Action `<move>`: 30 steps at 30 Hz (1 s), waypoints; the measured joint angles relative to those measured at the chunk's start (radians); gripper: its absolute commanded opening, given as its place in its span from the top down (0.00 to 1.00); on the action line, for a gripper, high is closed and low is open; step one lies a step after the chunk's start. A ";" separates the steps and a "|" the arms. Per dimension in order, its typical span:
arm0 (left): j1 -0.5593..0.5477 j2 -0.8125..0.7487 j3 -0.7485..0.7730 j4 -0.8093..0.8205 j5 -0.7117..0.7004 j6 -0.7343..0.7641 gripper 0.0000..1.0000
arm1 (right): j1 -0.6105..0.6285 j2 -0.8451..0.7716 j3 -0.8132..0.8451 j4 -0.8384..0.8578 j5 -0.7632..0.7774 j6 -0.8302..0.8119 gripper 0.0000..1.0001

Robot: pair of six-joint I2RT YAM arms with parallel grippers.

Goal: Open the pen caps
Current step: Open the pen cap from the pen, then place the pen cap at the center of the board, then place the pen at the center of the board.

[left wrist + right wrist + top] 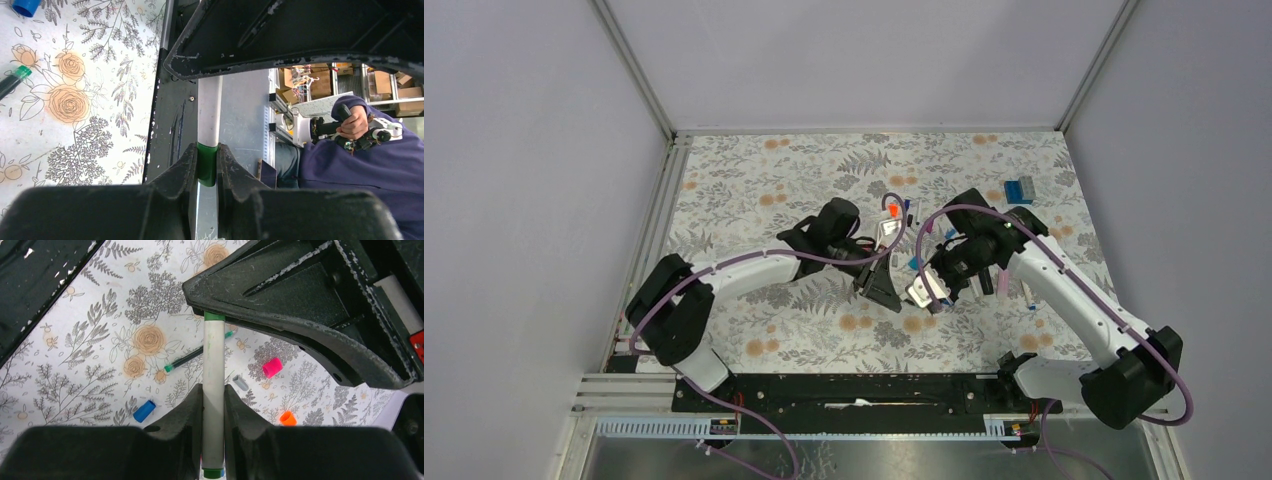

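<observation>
A white-barrelled pen [213, 365] with a green cap [207, 167] is held between my two grippers above the floral mat. My left gripper [207, 155] is shut on the green cap, which also shows in the right wrist view [214, 316]. My right gripper [213, 392] is shut on the barrel, whose green tail end [213, 473] pokes out behind the fingers. The cap sits against the barrel with no gap showing. In the top view the left gripper [886, 288] and the right gripper [926, 290] meet at mid-table. Loose caps lie on the mat: pink [272, 367], orange [287, 418], blue [144, 410], grey [240, 383].
A thin dark pen with a green end [192, 356] lies on the mat under the held pen. A blue rectangular block [1021, 189] sits at the back right. More pens and caps [894, 212] lie behind the grippers. Metal rails border the mat's left side and front edge [824, 385].
</observation>
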 measured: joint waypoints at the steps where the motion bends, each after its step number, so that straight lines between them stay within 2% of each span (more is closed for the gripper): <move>1: 0.001 -0.014 -0.011 0.005 -0.005 0.000 1.00 | -0.001 -0.003 -0.002 0.003 -0.008 0.004 1.00; 11: 0.006 -0.056 -0.052 0.003 -0.025 0.055 1.00 | -0.013 -0.006 -0.023 0.029 -0.066 0.031 1.00; 17: 0.010 -0.071 -0.185 -0.325 0.051 0.095 1.00 | -0.118 -0.021 -0.023 0.045 0.119 0.041 1.00; 22: 0.011 -0.096 -0.203 -0.423 0.055 0.105 1.00 | -0.128 -0.026 -0.038 0.076 0.133 0.077 1.00; 26: 0.037 -0.195 -0.203 -0.421 -0.041 0.088 1.00 | -0.156 -0.068 -0.167 0.167 0.098 0.245 1.00; 30: 0.064 -0.360 -0.233 -0.292 -0.255 0.038 1.00 | -0.185 -0.106 -0.332 0.369 0.060 0.661 1.00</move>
